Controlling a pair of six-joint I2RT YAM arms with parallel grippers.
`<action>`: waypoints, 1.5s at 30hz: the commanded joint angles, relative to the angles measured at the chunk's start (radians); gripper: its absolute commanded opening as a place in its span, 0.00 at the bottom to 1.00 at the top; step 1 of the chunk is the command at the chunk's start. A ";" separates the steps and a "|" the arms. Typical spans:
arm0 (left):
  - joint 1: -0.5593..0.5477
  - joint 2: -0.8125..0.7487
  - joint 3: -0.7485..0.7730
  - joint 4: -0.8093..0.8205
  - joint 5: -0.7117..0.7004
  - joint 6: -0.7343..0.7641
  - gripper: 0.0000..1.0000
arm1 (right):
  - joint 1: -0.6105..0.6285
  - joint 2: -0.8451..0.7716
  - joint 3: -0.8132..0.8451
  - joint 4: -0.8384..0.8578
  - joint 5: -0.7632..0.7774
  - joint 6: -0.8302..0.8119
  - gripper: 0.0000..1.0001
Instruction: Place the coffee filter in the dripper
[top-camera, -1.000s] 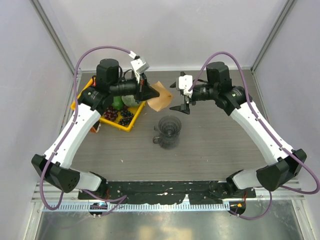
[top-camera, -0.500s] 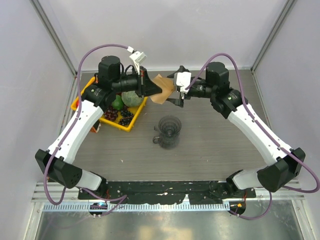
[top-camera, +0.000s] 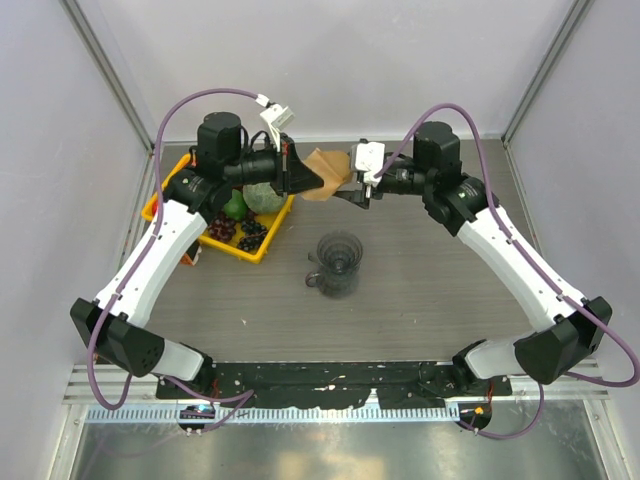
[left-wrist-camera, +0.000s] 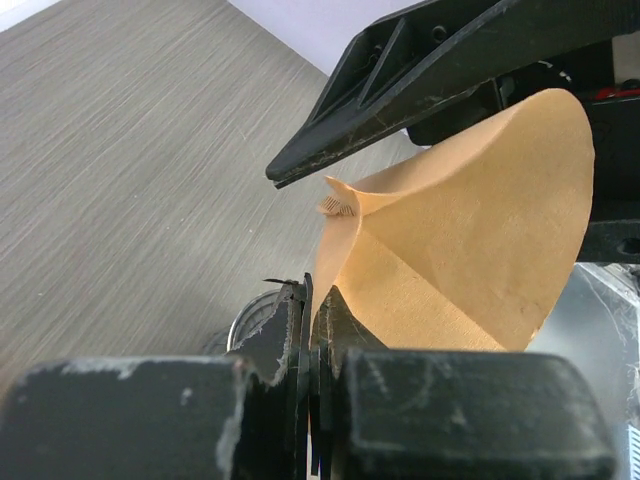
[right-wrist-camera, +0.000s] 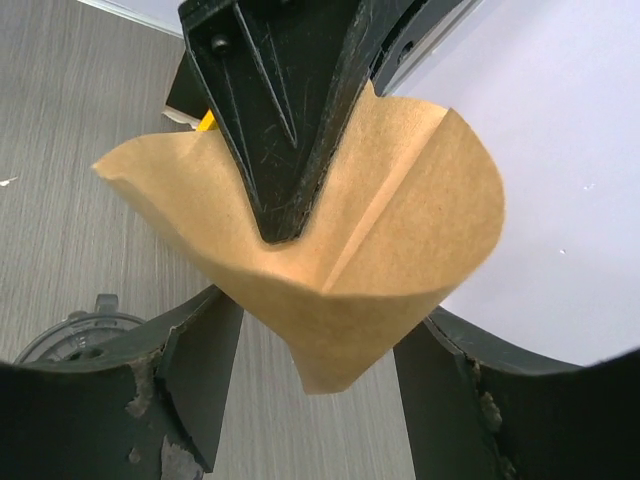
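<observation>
While left fingers (left-wrist-camera: 315, 345) are clamping the coffee filter (top-camera: 320, 165), right fingers (top-camera: 352, 192) are closing around it, still apart, probably for regrasping.

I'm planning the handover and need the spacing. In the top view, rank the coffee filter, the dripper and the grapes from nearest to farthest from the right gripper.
1. coffee filter: between the jaws of the right gripper.
2. dripper: mid-table, toward the arm bases.
3. grapes: in the yellow tray, far left.
</observation>
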 joint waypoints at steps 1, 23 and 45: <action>0.001 -0.024 0.033 0.018 0.020 0.045 0.00 | 0.003 -0.030 0.073 -0.046 -0.047 -0.001 0.65; 0.023 -0.085 -0.009 0.046 0.051 0.154 0.42 | -0.015 -0.031 0.067 -0.063 -0.055 -0.001 0.25; 0.064 -0.230 -0.132 -0.042 0.205 0.782 0.99 | -0.030 0.028 0.156 -0.134 -0.291 0.145 0.13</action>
